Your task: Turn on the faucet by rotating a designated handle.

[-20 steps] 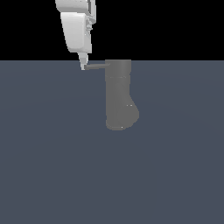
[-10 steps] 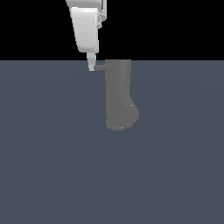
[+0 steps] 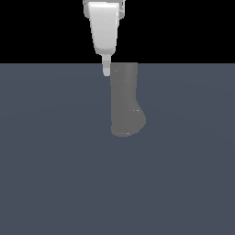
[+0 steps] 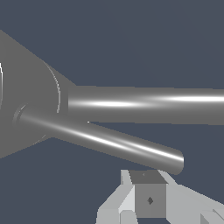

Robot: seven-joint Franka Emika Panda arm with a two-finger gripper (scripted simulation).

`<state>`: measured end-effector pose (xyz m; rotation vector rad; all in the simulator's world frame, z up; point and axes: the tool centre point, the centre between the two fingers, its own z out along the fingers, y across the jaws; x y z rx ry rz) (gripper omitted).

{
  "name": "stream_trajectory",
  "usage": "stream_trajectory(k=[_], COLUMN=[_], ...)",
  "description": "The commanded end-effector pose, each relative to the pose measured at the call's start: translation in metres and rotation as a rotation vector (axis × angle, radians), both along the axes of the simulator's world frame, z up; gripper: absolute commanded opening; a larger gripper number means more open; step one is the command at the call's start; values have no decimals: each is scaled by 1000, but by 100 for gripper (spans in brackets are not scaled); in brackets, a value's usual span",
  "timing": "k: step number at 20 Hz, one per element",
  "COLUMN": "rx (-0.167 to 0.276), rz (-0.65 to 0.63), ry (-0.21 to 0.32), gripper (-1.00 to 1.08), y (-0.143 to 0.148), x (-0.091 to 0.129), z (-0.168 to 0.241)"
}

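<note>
Here, the faucet [image 3: 125,98], a matte grey upright cylinder that bulges wider at its foot, stands on the dark blue-grey counter [image 3: 55,183] near the middle of the exterior view. Its handle [image 4: 105,142], a thin light-grey metallic rod, juts from near the body's top; the wrist view shows it running out from the body to a rounded free end, with a second, thicker rod [image 4: 144,105] above it in that picture. In the exterior view the handle is hard to separate from the faucet's body. The white hand [image 3: 106,69] hangs down from above, its tip just beside the faucet's upper edge on the exterior view's left, close to the rod's free end. Whether it touches the rod is unclear, and whether the hand is released or clenched cannot be told. How much turning remains, if any, cannot be judged. The arm above is cut off.
</note>
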<state>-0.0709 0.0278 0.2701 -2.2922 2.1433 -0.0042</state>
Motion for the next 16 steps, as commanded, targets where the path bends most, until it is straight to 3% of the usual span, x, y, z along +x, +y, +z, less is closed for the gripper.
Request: stream_trajectory(k=[1,16], rx=[-1,-1], rz=[-2,-19], ry=[1,4], gripper=[-100,-100], y=[-7,-98], x=[0,7], z=[0,0])
